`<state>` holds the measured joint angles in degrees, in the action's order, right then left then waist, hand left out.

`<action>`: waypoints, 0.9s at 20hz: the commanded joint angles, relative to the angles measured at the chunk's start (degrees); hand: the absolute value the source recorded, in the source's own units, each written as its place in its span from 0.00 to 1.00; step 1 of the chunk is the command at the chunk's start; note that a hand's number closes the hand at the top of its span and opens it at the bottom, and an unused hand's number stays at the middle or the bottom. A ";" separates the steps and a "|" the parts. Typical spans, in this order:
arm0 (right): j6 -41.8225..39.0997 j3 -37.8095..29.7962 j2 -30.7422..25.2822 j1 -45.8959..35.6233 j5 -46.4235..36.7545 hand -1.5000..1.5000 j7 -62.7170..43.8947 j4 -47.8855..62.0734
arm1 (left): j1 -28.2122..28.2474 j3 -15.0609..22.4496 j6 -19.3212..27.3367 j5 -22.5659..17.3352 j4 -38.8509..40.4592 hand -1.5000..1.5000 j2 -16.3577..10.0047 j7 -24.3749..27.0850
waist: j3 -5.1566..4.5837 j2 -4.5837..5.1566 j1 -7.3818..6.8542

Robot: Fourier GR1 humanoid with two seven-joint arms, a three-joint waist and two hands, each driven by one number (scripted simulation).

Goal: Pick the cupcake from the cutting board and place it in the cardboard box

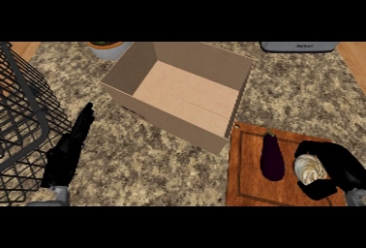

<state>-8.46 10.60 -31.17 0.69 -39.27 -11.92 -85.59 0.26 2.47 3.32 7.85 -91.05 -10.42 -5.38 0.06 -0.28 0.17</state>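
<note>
The cupcake (309, 168), pale with a ridged top, sits on the wooden cutting board (249, 186) at the lower right. My right hand (337, 167) curls round it from the right, fingers above and thumb below, hiding part of it. The open cardboard box (182, 92) stands in the upper middle of the counter, up and to the left of the board, with nothing inside. My left hand (68, 147) rests open at the left, fingers straight and pointing away, far from the board but close to the box.
A dark purple eggplant (271, 156) lies on the board just left of the cupcake. A black wire rack (22, 121) fills the left edge. A potted plant (107, 48) and a grey appliance (298, 46) stand along the far edge.
</note>
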 commanded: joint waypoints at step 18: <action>4.91 -3.23 -1.64 -43.65 -6.65 1.00 34.84 40.89 | -1.20 -1.77 1.28 2.13 5.45 0.50 -1.43 1.49 | -0.04 0.70 -1.78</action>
<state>-2.11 9.20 -33.16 -37.63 -47.23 18.17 -49.07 -2.51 4.13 3.08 8.78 -89.52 -9.90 -5.39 0.29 0.54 -2.72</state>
